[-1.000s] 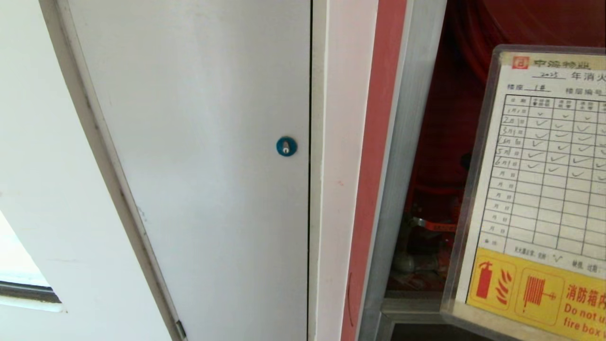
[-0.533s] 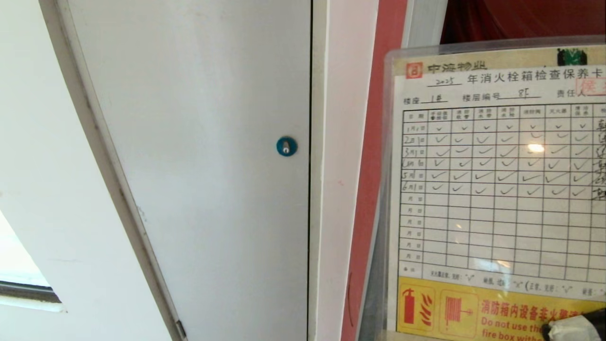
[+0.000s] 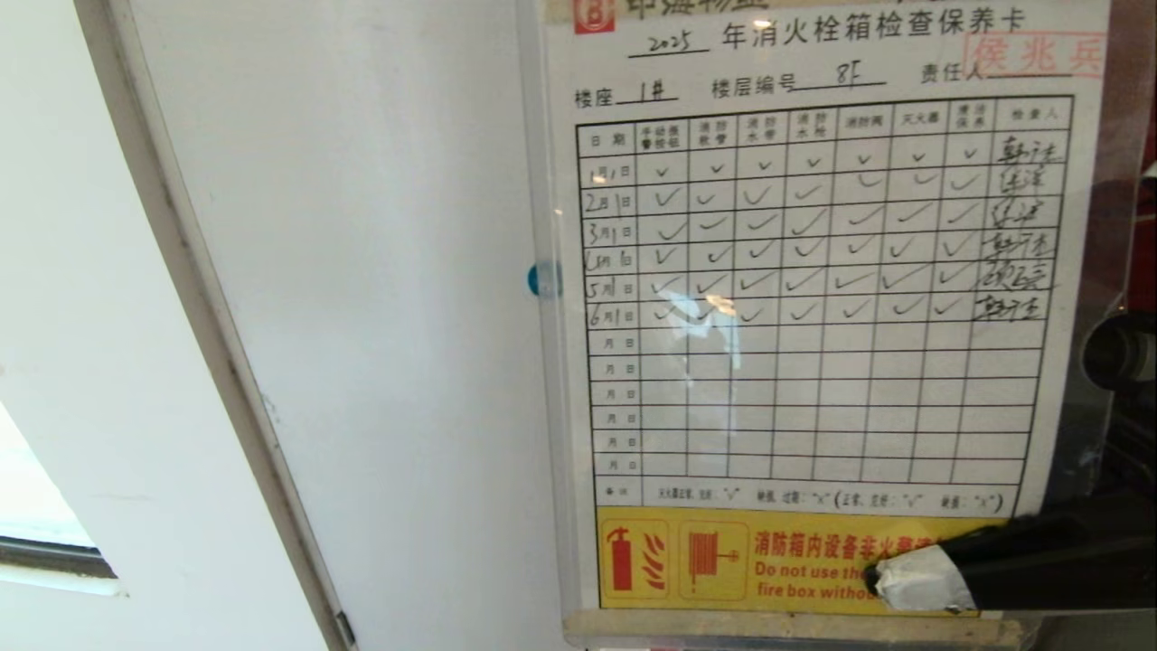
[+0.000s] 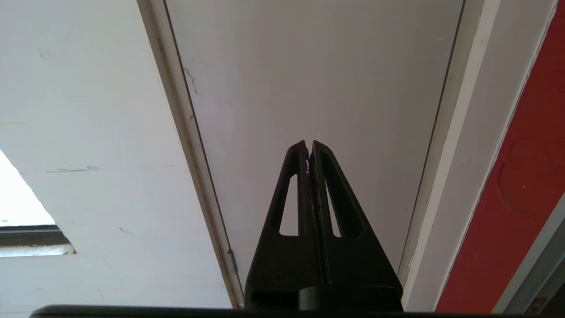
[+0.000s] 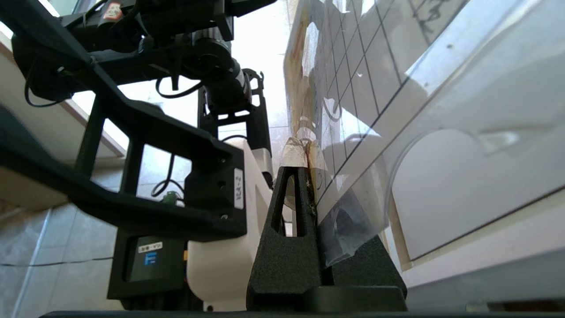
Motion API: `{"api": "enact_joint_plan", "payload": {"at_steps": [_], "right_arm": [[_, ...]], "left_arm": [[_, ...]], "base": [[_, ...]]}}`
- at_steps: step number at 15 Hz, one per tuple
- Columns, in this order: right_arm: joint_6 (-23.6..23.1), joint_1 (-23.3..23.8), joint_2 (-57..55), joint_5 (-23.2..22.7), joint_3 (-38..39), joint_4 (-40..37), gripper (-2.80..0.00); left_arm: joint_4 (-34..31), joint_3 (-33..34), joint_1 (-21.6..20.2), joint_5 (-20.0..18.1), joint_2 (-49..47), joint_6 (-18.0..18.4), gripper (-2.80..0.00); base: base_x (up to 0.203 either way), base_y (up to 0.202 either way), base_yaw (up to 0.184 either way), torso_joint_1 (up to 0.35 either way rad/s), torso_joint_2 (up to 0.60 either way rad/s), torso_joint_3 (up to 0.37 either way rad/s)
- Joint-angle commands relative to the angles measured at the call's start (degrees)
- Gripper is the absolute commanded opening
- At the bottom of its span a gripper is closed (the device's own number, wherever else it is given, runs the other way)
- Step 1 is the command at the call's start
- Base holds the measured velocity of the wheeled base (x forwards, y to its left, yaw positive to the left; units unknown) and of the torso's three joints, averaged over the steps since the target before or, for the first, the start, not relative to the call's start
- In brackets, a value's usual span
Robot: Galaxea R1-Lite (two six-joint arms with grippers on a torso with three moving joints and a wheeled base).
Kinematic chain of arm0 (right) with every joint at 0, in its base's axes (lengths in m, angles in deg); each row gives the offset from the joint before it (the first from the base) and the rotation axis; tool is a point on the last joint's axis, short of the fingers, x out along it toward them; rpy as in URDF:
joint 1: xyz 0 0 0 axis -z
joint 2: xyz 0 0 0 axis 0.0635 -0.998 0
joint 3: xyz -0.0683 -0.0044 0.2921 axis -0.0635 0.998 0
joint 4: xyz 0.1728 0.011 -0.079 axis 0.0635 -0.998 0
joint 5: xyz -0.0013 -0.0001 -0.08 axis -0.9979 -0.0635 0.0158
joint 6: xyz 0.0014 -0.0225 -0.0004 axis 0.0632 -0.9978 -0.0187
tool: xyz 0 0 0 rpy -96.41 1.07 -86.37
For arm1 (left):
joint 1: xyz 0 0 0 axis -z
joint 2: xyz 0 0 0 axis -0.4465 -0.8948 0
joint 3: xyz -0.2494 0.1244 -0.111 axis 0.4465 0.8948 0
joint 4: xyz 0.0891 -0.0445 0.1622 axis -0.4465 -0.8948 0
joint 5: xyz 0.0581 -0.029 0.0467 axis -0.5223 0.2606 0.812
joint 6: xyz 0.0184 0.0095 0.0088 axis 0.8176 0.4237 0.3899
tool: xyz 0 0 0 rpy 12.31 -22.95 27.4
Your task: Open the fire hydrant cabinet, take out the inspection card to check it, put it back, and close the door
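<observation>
You have one inspection card [image 3: 813,316] filling the right of the head frame, one grey-white panel door [image 3: 362,316] at centre left, one blue round lock [image 3: 533,279] and two grippers: left gripper [image 4: 309,148], right gripper [image 5: 302,152]

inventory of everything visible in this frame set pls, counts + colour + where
inspection card: 1, white form with yellow strip at its foot, in a clear sleeve, held up close before the head camera, fills the right of that view
panel door: 1, grey-white, behind the card, centre-left
round lock: 1, blue, on the panel door, half hidden by the card's left edge
door frame strip: 1, grey, slanting along the panel door's left side
wall: 1, white, far left
red surface: 1, right of the panel door in the left wrist view
right gripper: 1, black with white-taped tips, shut on the card's lower right corner
left gripper: 1, black, shut, empty, pointing at the panel door
</observation>
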Motion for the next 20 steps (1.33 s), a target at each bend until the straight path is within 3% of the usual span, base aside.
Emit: {"api": "enact_joint_plan", "payload": {"at_steps": [1, 7, 20], "right_arm": [[-0.5, -2.2, -2.7, 0.8, 0.1, 0.5, -2.8], [-2.6, -6.0, -4.0, 6.0, 0.7, 1.0, -2.8], [-2.6, -6.3, -2.6, 6.0, 3.9, 3.4, -2.8]], "left_arm": [[0.1, 1.6, 0.0, 0.0, -0.1, 0.0, -2.8], [0.1, 1.6, 0.0, 0.0, -0.1, 0.0, -2.8], [0.1, 1.6, 0.0, 0.0, -0.1, 0.0, -2.8]], "base": [[0.0, 0.0, 0.0, 0.0, 0.0, 0.0], [0.0, 0.0, 0.0, 0.0, 0.0, 0.0], [0.0, 0.0, 0.0, 0.0, 0.0, 0.0]]}}
